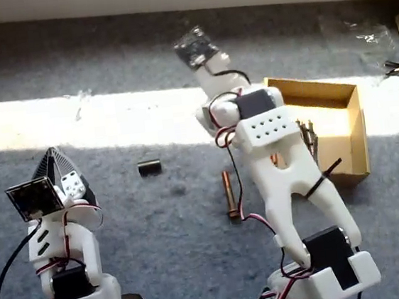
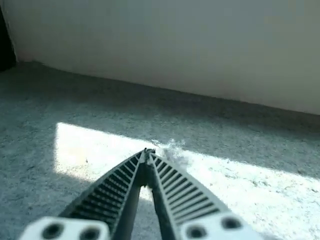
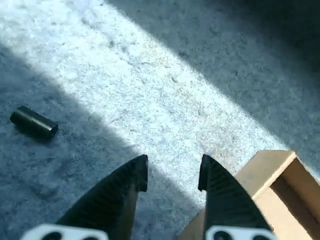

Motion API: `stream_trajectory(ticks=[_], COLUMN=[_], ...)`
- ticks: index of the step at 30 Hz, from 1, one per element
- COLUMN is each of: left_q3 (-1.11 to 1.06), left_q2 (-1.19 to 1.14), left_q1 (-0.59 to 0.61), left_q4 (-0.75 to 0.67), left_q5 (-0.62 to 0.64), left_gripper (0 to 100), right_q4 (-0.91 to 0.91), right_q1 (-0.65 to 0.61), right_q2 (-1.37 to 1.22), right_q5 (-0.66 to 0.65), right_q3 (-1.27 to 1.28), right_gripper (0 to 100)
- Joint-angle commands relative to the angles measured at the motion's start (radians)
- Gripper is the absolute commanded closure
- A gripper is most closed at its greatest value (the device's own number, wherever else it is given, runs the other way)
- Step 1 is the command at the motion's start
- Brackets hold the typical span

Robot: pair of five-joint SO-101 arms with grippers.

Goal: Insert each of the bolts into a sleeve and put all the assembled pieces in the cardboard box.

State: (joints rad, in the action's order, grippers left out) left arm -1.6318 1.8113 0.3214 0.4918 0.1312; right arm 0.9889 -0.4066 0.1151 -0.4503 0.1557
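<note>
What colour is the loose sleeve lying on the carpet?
The sleeve is black, clearest in the right wrist view.

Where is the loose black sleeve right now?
In the high view the sleeve lies on the carpet between the left pincer and the bolt, apart from both; the cardboard box sits beyond the bolt.

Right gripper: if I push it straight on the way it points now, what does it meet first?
Probably just the sunlit carpet: the right gripper, open, aims between the sleeve and the cardboard box, with neither in line. Depth is unclear.
</note>
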Motion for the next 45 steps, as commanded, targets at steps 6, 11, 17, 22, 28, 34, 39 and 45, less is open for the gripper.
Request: stream_trajectory(ticks=[6,11,17,22,28,34,39,45], left_q3=[-0.038,-0.022,-0.018,-0.019,-0.021,-0.018,-0.018,-0.021], left_q2=[0.013,0.013,0.013,0.013,0.015,0.015,0.015,0.015], left_q1=[0.082,0.079,0.096,0.134,0.137,0.188,0.251,0.251], left_q4=[-0.015,0.032,0.034,0.034,0.034,0.032,0.034,0.032], left_q5=[0.002,-0.002,-0.002,-0.002,-0.002,-0.002,0.003,0.003], left_gripper=[99,99,99,99,99,99,99,99], right_q4=[-0.007,-0.136,-0.343,-0.392,-0.392,-0.392,-0.392,-0.352], right_q1=[-0.185,-0.266,-0.315,-0.315,-0.332,-0.374,-0.392,-0.426], right_q2=[0.045,0.045,0.044,-0.004,-0.194,-0.234,-0.236,-0.236], right_q5=[-0.282,-0.391,-0.508,-0.509,-0.505,-0.512,-0.512,-0.512], right_q3=[0.058,0.182,0.318,0.332,0.168,0.114,0.116,0.148], right_gripper=[84.7,84.6,84.6,84.5,84.5,84.5,84.5,84.5])
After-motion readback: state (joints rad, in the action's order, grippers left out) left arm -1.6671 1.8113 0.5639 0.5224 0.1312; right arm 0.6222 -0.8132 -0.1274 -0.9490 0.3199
